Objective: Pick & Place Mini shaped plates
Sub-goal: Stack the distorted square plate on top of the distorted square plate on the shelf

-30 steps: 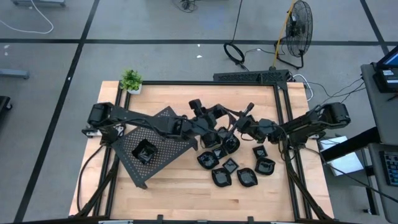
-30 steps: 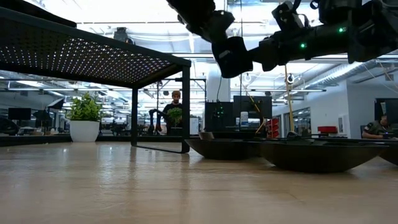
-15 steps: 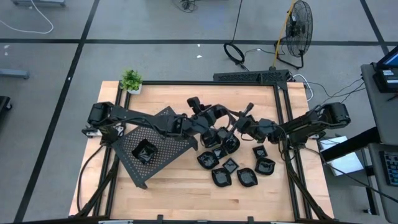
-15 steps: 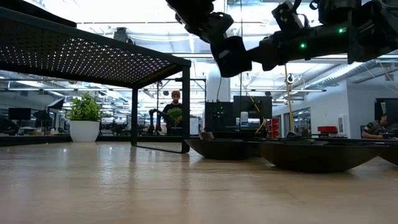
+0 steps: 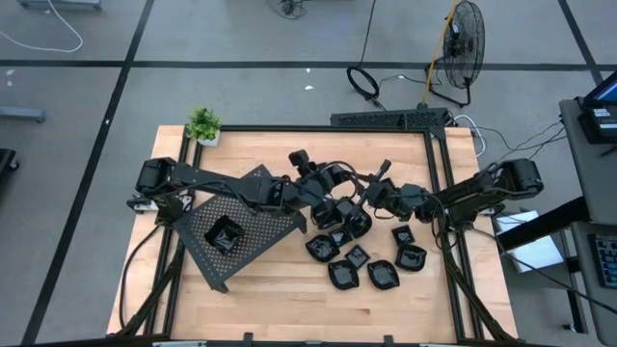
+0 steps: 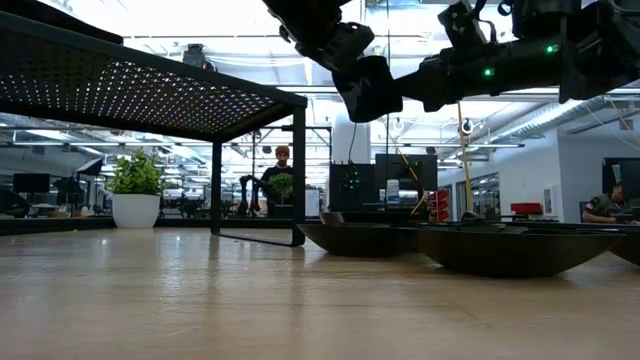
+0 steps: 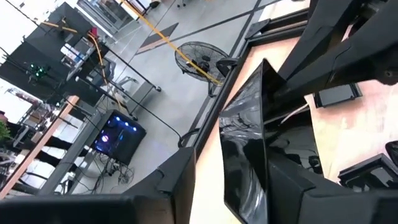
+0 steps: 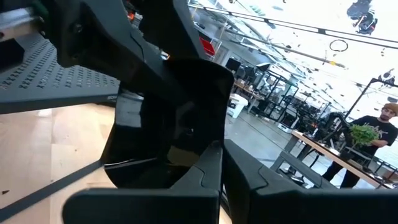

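Note:
One glossy black mini plate (image 8: 168,118) is up in the air over the table's middle, standing on edge (image 7: 249,143) between both arms. My right gripper (image 8: 222,155) (image 5: 366,198) is shut on it. My left gripper (image 7: 233,180) (image 5: 330,188) is open, one finger on each side of the same plate; a strip of table shows between one finger (image 7: 183,177) and the plate. Several more black plates (image 5: 357,256) rest flat on the wood right of centre. One plate (image 5: 225,235) sits on the perforated tray (image 5: 265,207). My right gripper pinches the plate between its two fingers at a lower corner of the rim (image 8: 214,146), beside the finger (image 8: 211,168). The plate is lifted clear and stands nearly upright, most of it off to one side of the fingers. Its lower edge is hidden behind my gripper's body.
The tray stands raised on legs (image 6: 298,170) at the table's left. A black frame (image 5: 439,193) runs along the table's far and right edges, and a small potted plant (image 5: 202,125) sits in the far left corner. Bare wood lies along the near edge (image 5: 289,308). A person (image 6: 283,175) stands far behind.
My left gripper has crept slightly toward the table's far side. My right arm has kept still.

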### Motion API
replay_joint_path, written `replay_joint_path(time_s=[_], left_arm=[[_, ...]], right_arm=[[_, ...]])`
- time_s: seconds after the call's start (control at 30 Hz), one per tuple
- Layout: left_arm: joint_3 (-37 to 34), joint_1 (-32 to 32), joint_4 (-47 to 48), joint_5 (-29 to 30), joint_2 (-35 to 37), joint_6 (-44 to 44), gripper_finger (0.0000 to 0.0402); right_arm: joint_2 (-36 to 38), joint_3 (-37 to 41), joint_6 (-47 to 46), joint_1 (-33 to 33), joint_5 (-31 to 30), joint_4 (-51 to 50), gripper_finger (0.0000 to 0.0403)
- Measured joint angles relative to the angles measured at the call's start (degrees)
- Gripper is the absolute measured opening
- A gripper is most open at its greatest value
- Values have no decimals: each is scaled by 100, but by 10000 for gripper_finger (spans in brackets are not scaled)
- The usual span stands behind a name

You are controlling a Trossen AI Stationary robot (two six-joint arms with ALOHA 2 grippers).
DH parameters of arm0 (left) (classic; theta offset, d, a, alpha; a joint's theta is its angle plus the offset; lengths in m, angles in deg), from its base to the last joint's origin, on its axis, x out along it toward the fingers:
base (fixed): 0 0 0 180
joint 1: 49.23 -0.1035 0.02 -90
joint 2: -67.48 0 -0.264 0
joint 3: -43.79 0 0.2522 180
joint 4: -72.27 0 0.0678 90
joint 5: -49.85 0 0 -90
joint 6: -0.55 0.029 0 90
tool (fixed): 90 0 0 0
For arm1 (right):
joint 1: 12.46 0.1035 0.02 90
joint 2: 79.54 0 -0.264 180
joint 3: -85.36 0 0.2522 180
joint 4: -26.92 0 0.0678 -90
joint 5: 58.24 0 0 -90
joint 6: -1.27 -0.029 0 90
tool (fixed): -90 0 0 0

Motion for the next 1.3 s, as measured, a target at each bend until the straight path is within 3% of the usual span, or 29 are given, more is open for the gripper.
replay_joint_path(time_s=[0.23, 0.4, 0.57, 0.67, 0.83, 0.93, 1.13, 1.2, 1.3], left_arm=[[0, -43, 186, 42, 0, -332, 17], [46, -35, 266, 234, 33, -327, 11], [260, 83, 603, 1095, 212, -147, 8], [374, 162, 1008, 1731, 360, -166, 7], [534, 477, 2754, 1990, 975, -1298, 8], [645, 704, 4158, 1494, 1460, -2713, 4], [665, 757, 6770, -1757, 2541, -6210, 8], [589, 979, 7452, -2151, 2792, -7056, 4], [488, 1562, 8092, -2253, 3085, -8427, 7]], right_arm=[[0, 0, -9, 0, 15, 12, 1], [7, -2, -371, 0, 268, -108, 33], [22, 2, -774, 16, 1152, -133, 124], [17, 2, -908, 86, 1363, -155, 179], [17, 7, -824, 118, 1337, -176, 237], [17, 6, -854, 114, 1339, -162, 247], [17, 4, -929, 111, 1335, -131, 239], [17, 4, -933, 111, 1333, -135, 234], [17, 4, -935, 111, 1335, -111, 227]])
